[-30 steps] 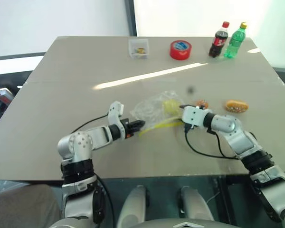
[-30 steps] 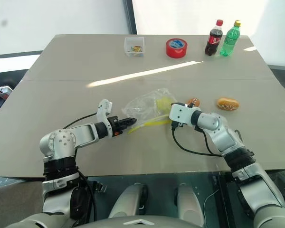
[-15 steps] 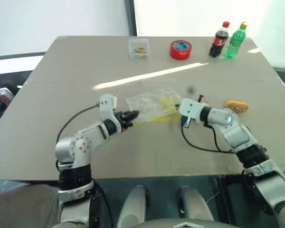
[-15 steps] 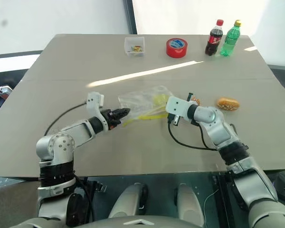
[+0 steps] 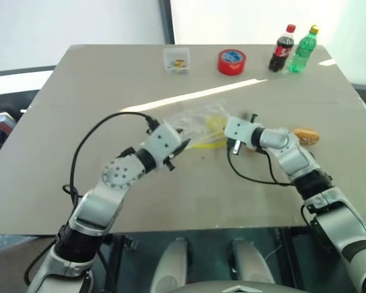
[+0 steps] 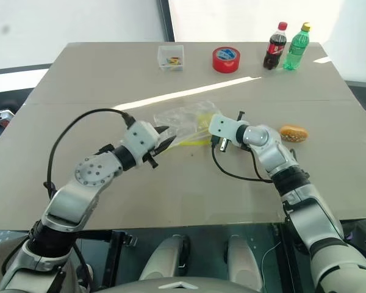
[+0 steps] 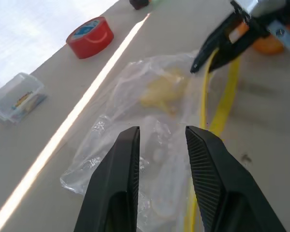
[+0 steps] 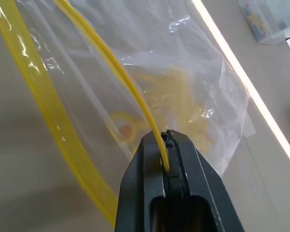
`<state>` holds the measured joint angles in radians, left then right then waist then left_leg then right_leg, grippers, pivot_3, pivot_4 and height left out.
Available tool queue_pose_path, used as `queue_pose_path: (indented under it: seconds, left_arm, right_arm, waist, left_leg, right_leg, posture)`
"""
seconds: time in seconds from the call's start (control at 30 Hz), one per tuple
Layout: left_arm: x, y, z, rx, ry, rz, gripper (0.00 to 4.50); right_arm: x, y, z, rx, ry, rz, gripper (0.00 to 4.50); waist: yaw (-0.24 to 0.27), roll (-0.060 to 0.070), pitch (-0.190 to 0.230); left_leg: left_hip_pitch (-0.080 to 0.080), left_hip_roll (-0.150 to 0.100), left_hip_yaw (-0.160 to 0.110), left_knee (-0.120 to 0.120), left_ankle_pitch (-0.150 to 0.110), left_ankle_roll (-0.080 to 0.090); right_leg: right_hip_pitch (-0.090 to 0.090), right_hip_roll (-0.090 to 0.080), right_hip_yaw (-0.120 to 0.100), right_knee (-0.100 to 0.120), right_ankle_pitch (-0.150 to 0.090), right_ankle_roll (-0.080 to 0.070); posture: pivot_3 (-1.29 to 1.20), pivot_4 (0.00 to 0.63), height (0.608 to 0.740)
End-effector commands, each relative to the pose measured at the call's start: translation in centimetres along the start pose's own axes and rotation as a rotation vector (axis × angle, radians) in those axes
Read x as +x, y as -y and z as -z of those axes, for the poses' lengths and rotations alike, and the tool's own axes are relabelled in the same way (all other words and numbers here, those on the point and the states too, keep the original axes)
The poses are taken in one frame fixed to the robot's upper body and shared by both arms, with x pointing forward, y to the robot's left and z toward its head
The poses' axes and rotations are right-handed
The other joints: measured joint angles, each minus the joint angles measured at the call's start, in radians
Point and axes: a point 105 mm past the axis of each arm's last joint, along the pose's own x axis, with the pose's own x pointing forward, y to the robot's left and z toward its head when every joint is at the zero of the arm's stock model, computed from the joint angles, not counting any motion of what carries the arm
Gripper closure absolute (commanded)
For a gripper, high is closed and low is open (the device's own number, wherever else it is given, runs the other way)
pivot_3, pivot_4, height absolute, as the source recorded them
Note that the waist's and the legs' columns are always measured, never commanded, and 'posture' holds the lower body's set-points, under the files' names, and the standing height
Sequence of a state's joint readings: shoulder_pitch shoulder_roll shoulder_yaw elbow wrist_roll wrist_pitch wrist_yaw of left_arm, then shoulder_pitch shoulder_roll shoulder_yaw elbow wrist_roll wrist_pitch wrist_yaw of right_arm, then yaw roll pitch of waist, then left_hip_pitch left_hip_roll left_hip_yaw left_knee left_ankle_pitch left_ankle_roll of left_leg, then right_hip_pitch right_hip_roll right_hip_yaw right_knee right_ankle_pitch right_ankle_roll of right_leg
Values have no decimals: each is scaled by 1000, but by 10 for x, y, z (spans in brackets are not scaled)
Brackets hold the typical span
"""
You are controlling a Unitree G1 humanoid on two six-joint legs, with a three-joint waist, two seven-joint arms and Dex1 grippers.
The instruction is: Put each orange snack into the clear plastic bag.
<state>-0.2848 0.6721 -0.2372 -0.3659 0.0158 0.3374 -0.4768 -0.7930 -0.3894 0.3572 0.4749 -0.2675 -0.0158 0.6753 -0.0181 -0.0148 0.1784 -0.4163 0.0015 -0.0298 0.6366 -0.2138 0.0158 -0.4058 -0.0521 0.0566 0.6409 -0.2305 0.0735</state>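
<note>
The clear plastic bag (image 6: pixel 186 122) is lying crumpled at mid-counter, its yellow strip (image 6: pixel 192 143) running along the near edge and its yellowish print showing through the film. The right gripper (image 8: pixel 166 150) is sitting at the bag's right side with its fingers (image 8: pixel 183 193) closed, pinching the thin yellow edge of the bag's mouth; in the right wrist view that edge is rising straight out of the closed tips. The left gripper (image 7: pixel 162 140) is pointing at the bag's left side, fingers (image 7: pixel 123 159) parted with a gap between them, gripping nothing, the bag film lying just past the tips.

One orange snack (image 6: pixel 293 132) is resting on the counter to the right of the bag, apart from it and beyond the right forearm. A second orange snack (image 5: pixel 254 146) is peeking out just behind the right wrist, mostly hidden. Neither snack is inside the bag.

At the counter's (image 6: pixel 79 91) far edge, a small clear box (image 6: pixel 171 55) is sitting left of a red tape roll (image 6: pixel 226 59), and right of that a dark cola bottle (image 6: pixel 274 49) and a green bottle (image 6: pixel 296 47) are standing upright, touching or nearly so. A bright streak of light is crossing the counter behind the bag.
</note>
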Motion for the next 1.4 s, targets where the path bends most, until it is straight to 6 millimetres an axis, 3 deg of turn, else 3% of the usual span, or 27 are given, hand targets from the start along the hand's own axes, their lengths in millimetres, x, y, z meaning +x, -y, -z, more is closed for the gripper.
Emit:
queue_pose_path:
  seconds: [0.03,0.37,0.6,0.7,0.77,0.8,0.9,1.0,1.07,1.2,1.3,1.37,1.4]
  left_arm:
    - [0,6,5,99,2,12,2876]
    - [7,3,25,147,-39,-6,2876]
    - [10,2,23,153,-5,-13,2876]
    - [11,1,20,132,17,-23,3596]
    - [11,0,23,134,3,-30,4430]
    - [11,0,24,128,-6,-37,4430]
    - [13,-2,25,93,-21,-49,4500]
    - [15,-7,23,62,-28,-73,4500]
    - [16,-8,22,46,-32,-81,4500]
    - [16,-9,25,19,-48,-89,4500]
    - [17,-11,26,-10,-53,-105,4500]
    - [18,-11,24,-30,-49,-111,4500]
    - [19,-11,24,-37,-46,-112,4500]
  right_arm:
    - [-1,12,-12,-21,41,35,4500]
    - [-4,12,-13,-18,44,35,4500]
    - [-5,12,-15,-10,49,38,4500]
    - [-5,12,-14,-10,47,37,4500]
    - [-5,11,-15,-24,49,31,4500]
    - [-6,10,-15,-33,48,24,4500]
    - [-7,10,-18,-38,60,39,3744]
    - [-16,15,-13,-6,29,63,2437]
    - [-27,16,-13,45,41,74,2437]
    - [-47,14,-31,324,152,98,2437]
    - [-57,8,-37,417,185,109,3305]
    - [-53,-1,-34,426,163,94,4338]
    - [-50,-4,-33,423,153,91,4464]
  waist:
    - [0,0,0]
    - [0,0,0]
    - [0,0,0]
    - [0,0,0]
    - [0,0,0]
    - [0,0,0]
    - [0,0,0]
    - [1,0,0]
    - [5,0,0]
    - [3,0,0]
    - [0,0,0]
    - [0,0,0]
    - [0,0,0]
  left_leg:
    - [0,0,1,0,0,0]
    - [-1,0,3,0,0,0]
    - [-1,0,3,0,0,0]
    - [-1,0,3,0,0,0]
    - [-1,0,3,0,0,0]
    - [-1,0,3,0,0,0]
    - [-1,0,3,0,0,0]
    - [-1,0,3,1,0,0]
    - [-1,0,2,1,0,0]
    - [-2,0,1,1,0,0]
    - [-1,1,-2,2,0,0]
    - [-1,1,-2,2,0,0]
    - [-1,1,-2,3,0,0]
  right_leg:
    - [0,0,0,0,0,0]
    - [-1,0,0,1,0,0]
    - [-1,0,0,1,0,0]
    - [-1,0,0,2,0,0]
    - [-1,0,0,2,0,0]
    - [-1,0,0,2,0,0]
    - [-1,0,0,2,0,0]
    - [-1,0,0,2,0,0]
    - [-1,0,-1,2,0,0]
    - [-1,0,-1,2,0,0]
    - [-1,1,0,4,0,0]
    - [-1,1,-1,5,0,0]
    - [-1,1,-1,5,0,0]
  posture:
    - [0,150,740]
    - [0,150,740]
    - [0,150,740]
    - [0,150,740]
    - [0,150,740]
    - [0,150,740]
    - [0,150,740]
    - [0,150,740]
    - [0,150,740]
    - [0,150,740]
    - [0,150,740]
    - [0,150,740]
    - [0,150,740]
